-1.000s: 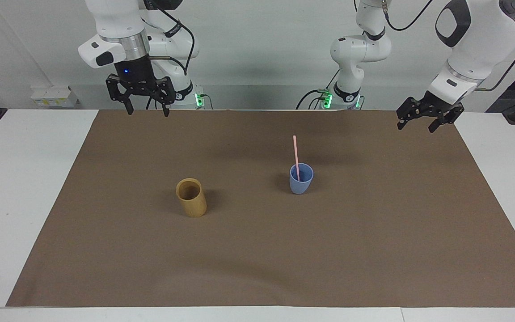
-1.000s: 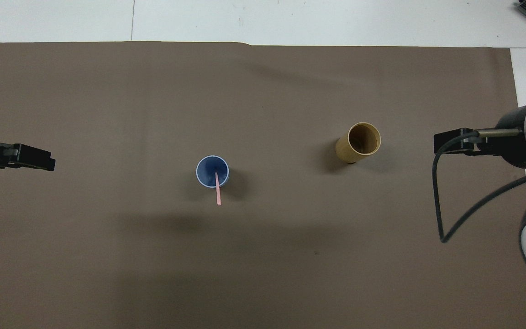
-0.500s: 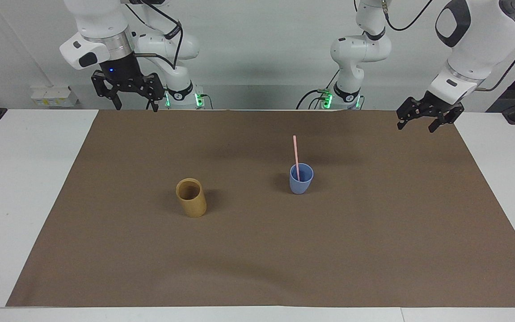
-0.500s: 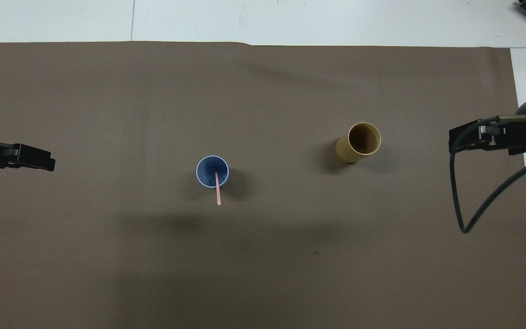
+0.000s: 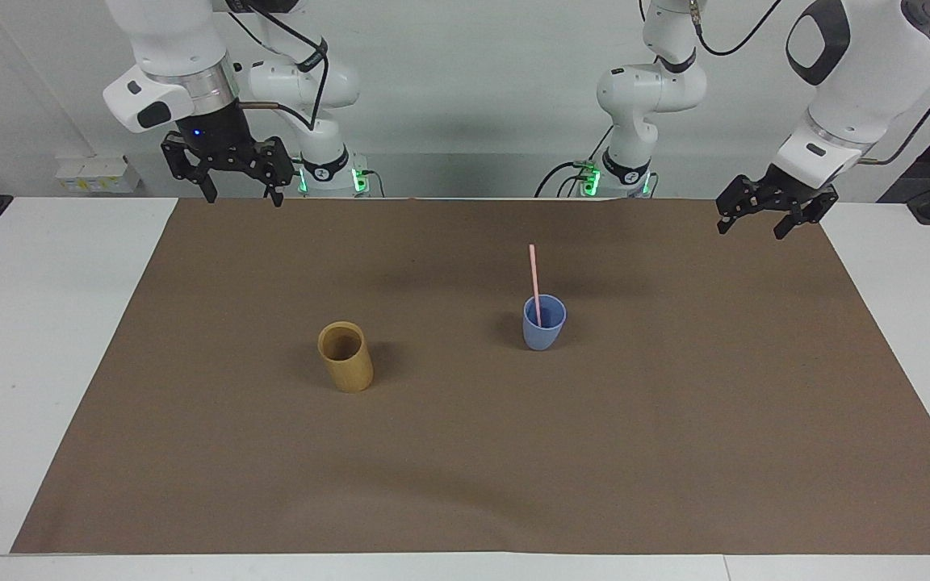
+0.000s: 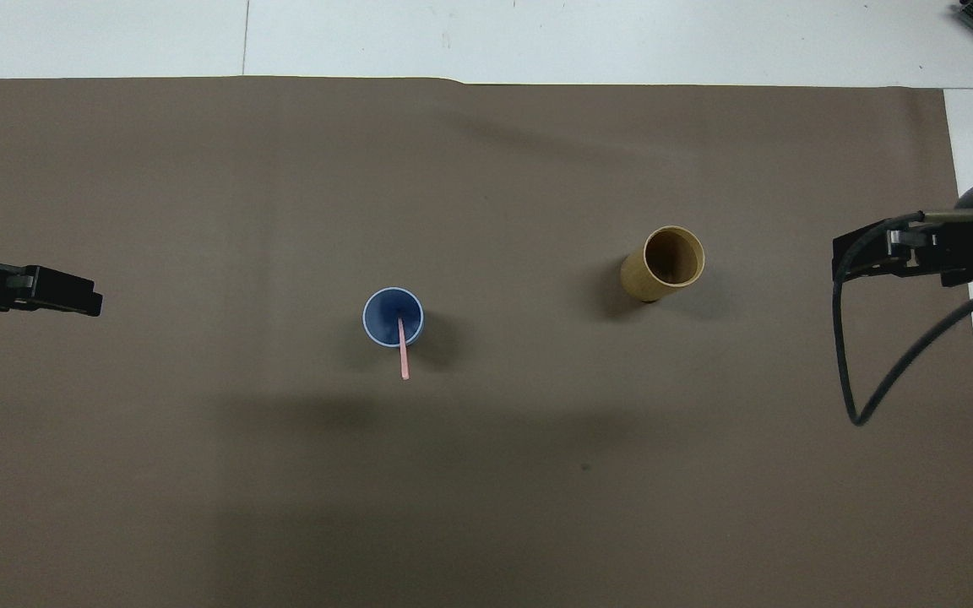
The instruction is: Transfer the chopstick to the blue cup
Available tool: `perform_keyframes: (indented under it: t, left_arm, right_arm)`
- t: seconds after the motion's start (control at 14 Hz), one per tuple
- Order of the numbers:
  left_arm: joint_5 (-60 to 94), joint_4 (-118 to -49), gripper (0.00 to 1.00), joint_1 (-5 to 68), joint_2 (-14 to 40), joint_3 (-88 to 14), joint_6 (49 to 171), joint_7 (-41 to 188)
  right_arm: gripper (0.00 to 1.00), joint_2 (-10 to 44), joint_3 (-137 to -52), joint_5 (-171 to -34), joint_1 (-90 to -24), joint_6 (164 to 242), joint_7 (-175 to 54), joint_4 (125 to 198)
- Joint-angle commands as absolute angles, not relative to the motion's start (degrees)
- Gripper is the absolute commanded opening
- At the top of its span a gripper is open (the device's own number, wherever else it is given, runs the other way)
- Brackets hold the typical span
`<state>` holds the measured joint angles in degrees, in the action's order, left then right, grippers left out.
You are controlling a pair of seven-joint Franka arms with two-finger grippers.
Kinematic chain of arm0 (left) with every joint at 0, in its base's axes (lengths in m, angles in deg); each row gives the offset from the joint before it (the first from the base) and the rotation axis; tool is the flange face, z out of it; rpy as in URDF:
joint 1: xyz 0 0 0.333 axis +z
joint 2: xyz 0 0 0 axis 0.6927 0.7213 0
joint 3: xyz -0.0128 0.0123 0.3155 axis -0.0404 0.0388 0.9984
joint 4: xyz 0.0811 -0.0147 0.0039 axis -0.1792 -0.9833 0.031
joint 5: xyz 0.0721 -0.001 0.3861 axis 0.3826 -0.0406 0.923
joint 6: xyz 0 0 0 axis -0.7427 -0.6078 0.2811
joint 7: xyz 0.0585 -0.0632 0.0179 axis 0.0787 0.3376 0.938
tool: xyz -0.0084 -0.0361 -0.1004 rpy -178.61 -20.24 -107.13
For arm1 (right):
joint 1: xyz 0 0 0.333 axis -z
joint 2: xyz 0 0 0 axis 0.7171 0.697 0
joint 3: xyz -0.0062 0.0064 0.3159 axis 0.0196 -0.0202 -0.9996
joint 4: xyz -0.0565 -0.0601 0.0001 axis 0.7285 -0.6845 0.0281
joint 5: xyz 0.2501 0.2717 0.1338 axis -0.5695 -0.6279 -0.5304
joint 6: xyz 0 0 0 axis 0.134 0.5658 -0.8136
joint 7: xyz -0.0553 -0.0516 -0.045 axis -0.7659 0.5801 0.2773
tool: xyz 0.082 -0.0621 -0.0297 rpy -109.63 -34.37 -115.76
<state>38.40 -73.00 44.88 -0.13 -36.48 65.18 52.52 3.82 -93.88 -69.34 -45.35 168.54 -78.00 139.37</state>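
The chopstick (image 5: pixel 534 278) stands in the blue cup (image 5: pixel 544 324) (both grippers spread, well apart).

A pale-pink chopstick (image 5: pixel 534 282) stands nearly upright in a small blue cup (image 5: pixel 544 323) on a brown mat (image 5: pixel 481 452) that covers most of a white table (image 5: pixel 37 323), roughly midway between the mat's long edges. A taller tan cup (image 5: pixel 345 357) stands empty and apart from it, toward the right arm's end and slightly farther from the robots. The right gripper (image 5: pixel 239 196), jaws spread and holding nothing, hangs over the mat near the middle of one short edge. The left gripper (image 5: pixel 751 228), also open and empty, hangs over the mat near the middle of the other short edge.
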Motion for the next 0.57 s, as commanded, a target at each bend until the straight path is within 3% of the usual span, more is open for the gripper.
perform_keyframes:
  t: [0.0,0.5]
  left_arm:
    - [39.33,-72.49,1.0,45.07,-0.48,-36.63,64.19,53.1]
    - [39.33,-72.4,1.0,45.07,-0.48,-36.63,64.19,53.19]
  right_arm:
    - [1.0,-0.41,-94.17,-69.24,-44.06,171.73,-76.56,145.59]
    - [1.0,-1.38,-94.17,-69.33,-44.06,172.88,-76.38,147.44]
